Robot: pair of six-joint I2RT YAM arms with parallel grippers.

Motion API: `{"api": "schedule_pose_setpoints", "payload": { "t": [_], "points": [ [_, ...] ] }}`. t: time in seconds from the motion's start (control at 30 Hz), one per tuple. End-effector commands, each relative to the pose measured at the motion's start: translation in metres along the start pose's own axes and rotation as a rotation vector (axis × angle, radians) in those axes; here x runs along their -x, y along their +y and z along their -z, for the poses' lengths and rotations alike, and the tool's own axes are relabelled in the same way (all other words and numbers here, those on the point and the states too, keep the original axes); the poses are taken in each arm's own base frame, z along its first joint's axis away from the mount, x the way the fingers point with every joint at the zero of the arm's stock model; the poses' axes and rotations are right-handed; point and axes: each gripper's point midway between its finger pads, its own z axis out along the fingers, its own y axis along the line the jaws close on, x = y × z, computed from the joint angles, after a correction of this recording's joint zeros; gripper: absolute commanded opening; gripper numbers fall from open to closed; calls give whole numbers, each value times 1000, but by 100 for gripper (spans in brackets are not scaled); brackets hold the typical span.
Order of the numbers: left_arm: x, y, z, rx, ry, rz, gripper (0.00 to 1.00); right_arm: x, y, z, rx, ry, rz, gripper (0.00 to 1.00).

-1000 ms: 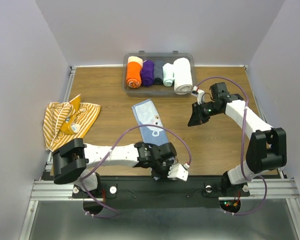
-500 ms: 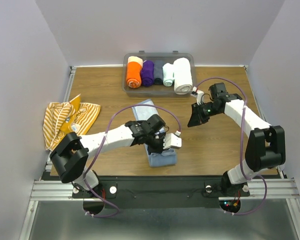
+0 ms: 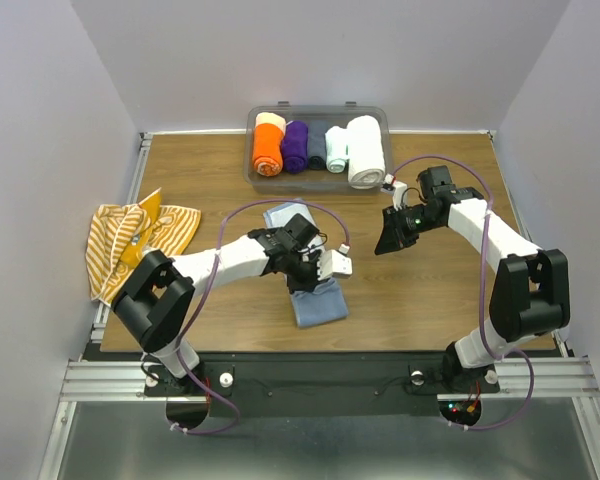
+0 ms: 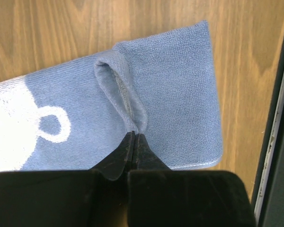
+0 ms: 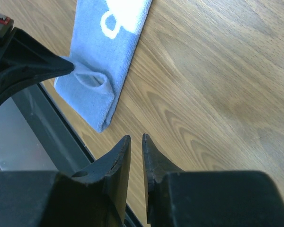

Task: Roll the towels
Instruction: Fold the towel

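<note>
The left gripper (image 4: 135, 135) was clamped on a raised fold of the pale blue towel (image 4: 180, 94), its jaws pressed together around the pinched cloth. This towel lay with its near end folded over at the table's (image 3: 420, 300) centre, near the front edge. The right gripper (image 5: 136, 139) hovered above bare wood to the right, its jaws a narrow gap apart and holding nothing. The striped towel (image 3: 140, 245) lay crumpled at the left edge. 1 clear bin (image 3: 387, 130) of rolled cloths stood at the far edge.

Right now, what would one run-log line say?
left gripper: shut on pale blue towel | right gripper: empty, jaws slightly apart | striped towel: crumpled, unrolled
</note>
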Motion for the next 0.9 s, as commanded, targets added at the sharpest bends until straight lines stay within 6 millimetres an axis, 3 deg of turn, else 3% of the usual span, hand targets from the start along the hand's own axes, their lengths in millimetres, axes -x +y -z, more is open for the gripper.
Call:
{"api": "schedule_pose_setpoints", "payload": {
  "t": [0.0, 0.4, 0.67, 0.87],
  "points": [
    [20, 19, 5, 28, -60, -36, 0, 19, -1, 5, 1, -46, 31, 23],
    [2, 22, 0, 25, -20, -22, 0, 18, -1, 4, 5, -42, 27, 24],
    [16, 25, 14, 68, -67, -27, 0, 16, 0, 2, 14, -38, 29, 24],
    [10, 28, 14, 85, -54, -34, 0, 16, -1, 1, 16, -36, 21, 24]
  ]
}}
